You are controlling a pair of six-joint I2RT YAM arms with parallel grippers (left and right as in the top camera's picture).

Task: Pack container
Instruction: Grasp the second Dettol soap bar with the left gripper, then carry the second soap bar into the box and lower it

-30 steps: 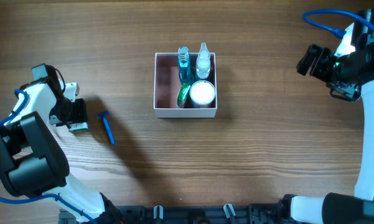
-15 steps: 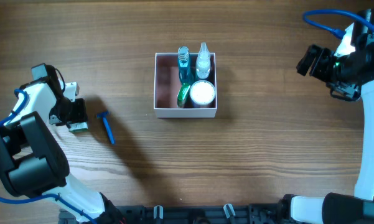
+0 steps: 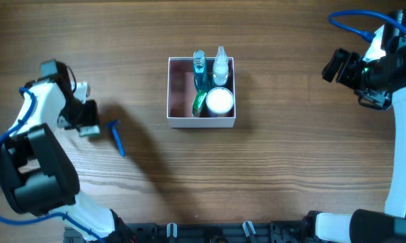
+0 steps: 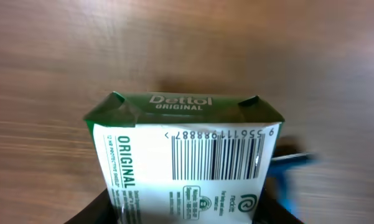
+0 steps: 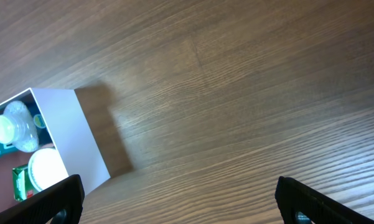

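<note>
The container (image 3: 178, 91), a square white box with a pink inside, sits at the table's middle and holds two small bottles, a white-lidded jar and a green item. Its white wall also shows in the right wrist view (image 5: 81, 134). My left gripper (image 3: 88, 123) at the far left is shut on a green-and-white Dettol packet (image 4: 183, 158), held above the wood. A blue razor (image 3: 115, 137) lies just right of it and also shows blurred in the left wrist view (image 4: 285, 180). My right gripper (image 3: 338, 65) is open and empty at the far right, well away from the container.
Bare wooden tabletop (image 3: 290, 169) surrounds the container on all sides. The right arm's blue cable (image 3: 348, 20) loops at the top right.
My left gripper has lifted and shifted a little up and to the right with the packet. The right arm and the container have not moved.
</note>
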